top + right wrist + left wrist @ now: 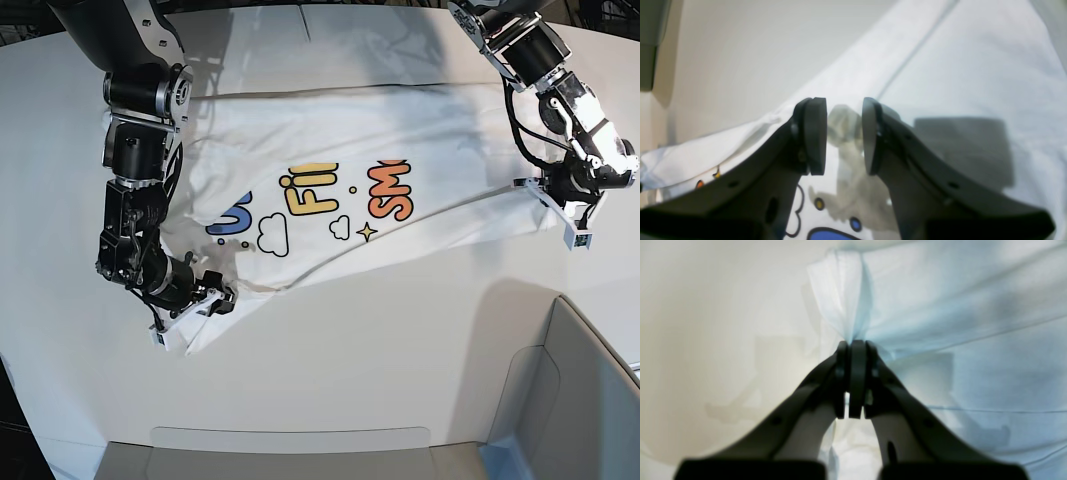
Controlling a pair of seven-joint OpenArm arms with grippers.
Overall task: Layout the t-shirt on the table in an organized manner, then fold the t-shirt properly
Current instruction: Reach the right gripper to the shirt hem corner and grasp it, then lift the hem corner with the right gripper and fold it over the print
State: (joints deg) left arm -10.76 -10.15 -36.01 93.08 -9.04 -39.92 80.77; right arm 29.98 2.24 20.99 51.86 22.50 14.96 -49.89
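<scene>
Two arms work over one white t-shirt [380, 150] that lies stretched across the middle of the white surface [400, 330], its printed side up. The letters read from the near side: a blue print partly folded under toward the base view's left, a yellow "Fi" in the middle and an orange "SM" to its right, with small clouds and a star below them. The cloth is not flat; a long crease runs diagonally from the right end down to the near-left corner, and the near hem is turned over along it.

The left gripper [548, 190], on the base view's right, sits at the shirt's right end near that edge of the surface. Its wrist view shows the left gripper's jaws pressed together on a bunched pinch of white fabric, with the cloth fanning out above the tips and pulled into taut folds to the right.

The right gripper [205, 300], on the base view's left, is low at the shirt's near-left corner. In its own view its jaws stand partly apart with a clear gap between the pads [815, 133], and nothing is clamped there; the shirt lies beneath them, a seam running diagonally away and blue and yellow dots of the print showing below.

A grey-white bin wall [575, 390] stands at the surface's near-right corner.
</scene>
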